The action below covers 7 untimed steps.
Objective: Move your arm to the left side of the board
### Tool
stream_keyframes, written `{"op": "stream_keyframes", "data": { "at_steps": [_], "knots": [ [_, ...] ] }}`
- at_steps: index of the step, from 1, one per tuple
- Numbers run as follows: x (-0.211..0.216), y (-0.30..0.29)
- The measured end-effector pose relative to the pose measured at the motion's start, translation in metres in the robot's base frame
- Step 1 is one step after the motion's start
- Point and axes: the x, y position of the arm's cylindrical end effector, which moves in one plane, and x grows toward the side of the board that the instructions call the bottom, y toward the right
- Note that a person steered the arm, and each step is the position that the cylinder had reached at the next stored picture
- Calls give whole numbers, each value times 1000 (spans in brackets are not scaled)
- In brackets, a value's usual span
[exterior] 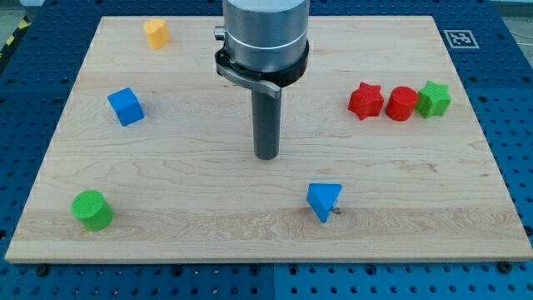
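My tip (266, 155) rests near the middle of the wooden board (208, 225), touching no block. A blue cube (126, 107) lies well to the tip's left. A green cylinder (92, 209) sits near the view's bottom left corner. A yellow block (156, 33) sits at the view's top left. A blue triangular block (324, 201) lies below and to the right of the tip. On the right, a red star (366, 101), a red cylinder (401, 103) and a green star (434, 99) stand in a row, close together.
The board lies on a blue perforated table (508, 100). A black-and-white marker tag (459, 38) sits at the board's top right corner. The arm's grey body (265, 37) hangs over the board's top middle.
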Motion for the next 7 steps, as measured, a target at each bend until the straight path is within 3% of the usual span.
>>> {"op": "stream_keyframes", "data": {
  "at_steps": [4, 7],
  "knots": [
    [1, -9],
    [25, -24]
  ]
}}
